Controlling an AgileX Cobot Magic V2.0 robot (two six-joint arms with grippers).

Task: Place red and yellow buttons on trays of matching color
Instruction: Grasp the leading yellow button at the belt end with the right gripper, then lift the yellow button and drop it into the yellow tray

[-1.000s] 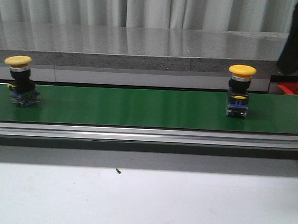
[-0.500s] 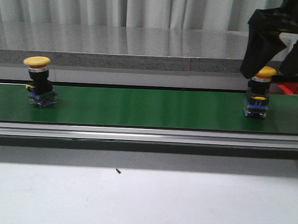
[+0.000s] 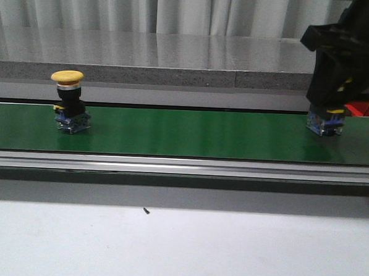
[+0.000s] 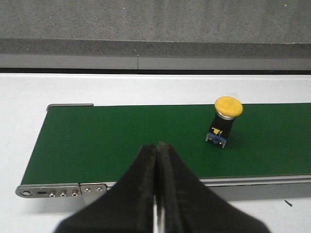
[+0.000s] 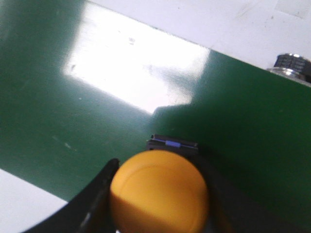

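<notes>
While our left black gripper [image 4: 158, 194] is pressed together, our right black gripper [image 3: 335, 90] holds one upright yellow mushroom-head button [image 5: 159, 194] just off the green conveyor belt [image 3: 191, 133]. Another [image 3: 68, 104] stands upright, cap up.

Left tool [image 4: 158, 194] closed; right tool [image 3: 335, 90] lowered, gripping.

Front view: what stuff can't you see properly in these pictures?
- Right button: in the front view the right gripper covers its yellow cap; only the base shows.
- Same button: in the right wrist view the cap hides its body.
- Trays: only a red corner shows, cut off by the front view's edge and the arm; no yellow tray in view.
- Left gripper: absent from the front view.
</notes>
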